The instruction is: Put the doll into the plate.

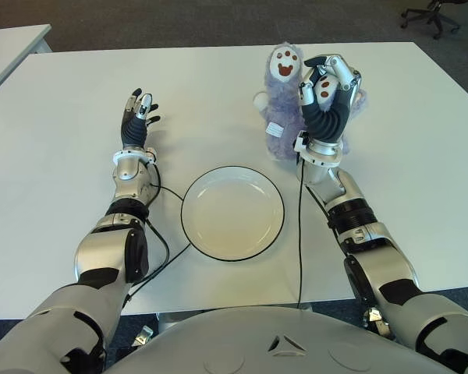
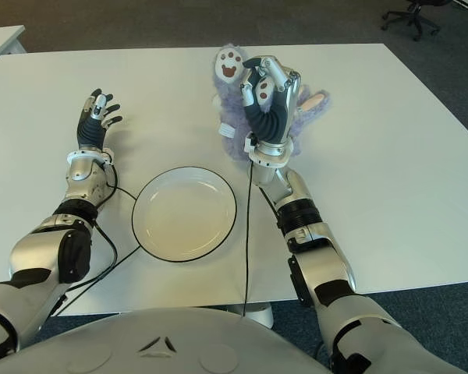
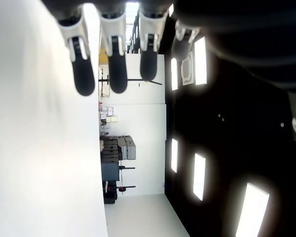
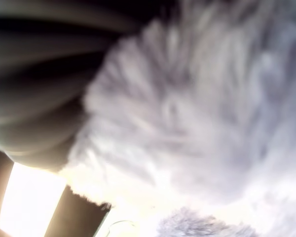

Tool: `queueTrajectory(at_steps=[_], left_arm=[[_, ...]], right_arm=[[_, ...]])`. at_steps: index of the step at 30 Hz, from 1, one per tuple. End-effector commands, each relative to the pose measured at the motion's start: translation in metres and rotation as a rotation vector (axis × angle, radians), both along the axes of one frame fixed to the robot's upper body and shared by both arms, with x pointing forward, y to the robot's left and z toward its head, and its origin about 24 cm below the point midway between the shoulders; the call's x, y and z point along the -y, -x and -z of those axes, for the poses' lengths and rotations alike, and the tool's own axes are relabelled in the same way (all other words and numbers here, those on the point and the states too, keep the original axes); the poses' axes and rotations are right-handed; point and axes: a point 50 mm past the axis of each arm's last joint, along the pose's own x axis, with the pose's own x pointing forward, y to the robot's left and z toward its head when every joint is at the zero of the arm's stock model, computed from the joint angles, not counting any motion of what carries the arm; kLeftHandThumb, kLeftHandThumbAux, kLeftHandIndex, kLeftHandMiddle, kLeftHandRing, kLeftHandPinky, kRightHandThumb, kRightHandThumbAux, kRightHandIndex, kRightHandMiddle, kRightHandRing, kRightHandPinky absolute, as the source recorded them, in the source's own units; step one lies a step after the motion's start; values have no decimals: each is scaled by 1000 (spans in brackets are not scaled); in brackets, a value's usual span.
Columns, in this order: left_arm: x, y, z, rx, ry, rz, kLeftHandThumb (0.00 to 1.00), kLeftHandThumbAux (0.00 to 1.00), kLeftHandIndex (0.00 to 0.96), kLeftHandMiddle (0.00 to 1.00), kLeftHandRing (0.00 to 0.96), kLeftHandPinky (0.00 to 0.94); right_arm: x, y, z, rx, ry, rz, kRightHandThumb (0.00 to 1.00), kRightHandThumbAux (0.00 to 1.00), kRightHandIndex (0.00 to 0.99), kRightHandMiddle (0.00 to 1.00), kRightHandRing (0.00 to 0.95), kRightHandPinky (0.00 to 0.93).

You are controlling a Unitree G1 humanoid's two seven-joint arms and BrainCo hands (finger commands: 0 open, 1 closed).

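Observation:
A fluffy purple doll with white paw pads stands up beyond the white, black-rimmed plate, to its far right. My right hand is shut on the doll's right side, fingers curled over one paw. Purple fur fills the right wrist view. Whether the doll's lower end touches the table I cannot tell. My left hand shows to the left of the plate, fingers stretched and holding nothing. The plate has nothing in it.
Black cables run across the table on both sides of the plate toward the front edge. A second white table stands at the far left. An office chair is on the dark floor at the far right.

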Motion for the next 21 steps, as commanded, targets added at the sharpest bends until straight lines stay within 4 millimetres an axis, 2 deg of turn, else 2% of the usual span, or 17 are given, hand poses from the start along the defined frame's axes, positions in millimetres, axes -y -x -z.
queueTrajectory(at_steps=[1, 10, 21], left_arm=[[11, 30, 50, -201, 54, -4, 0, 361, 42, 163, 204, 250], [14, 30, 51, -203, 64, -9, 0, 361, 38, 164, 204, 277], [16, 30, 51, -206, 74, -10, 0, 351, 40, 167, 196, 237]], right_arm=[[0, -3, -8, 38, 3, 38, 706, 715, 439, 850, 865, 852], [-2, -6, -13, 42, 25, 83, 710, 714, 439, 851, 864, 872], [0, -12, -28, 74, 56, 126, 705, 715, 439, 842, 857, 843]])
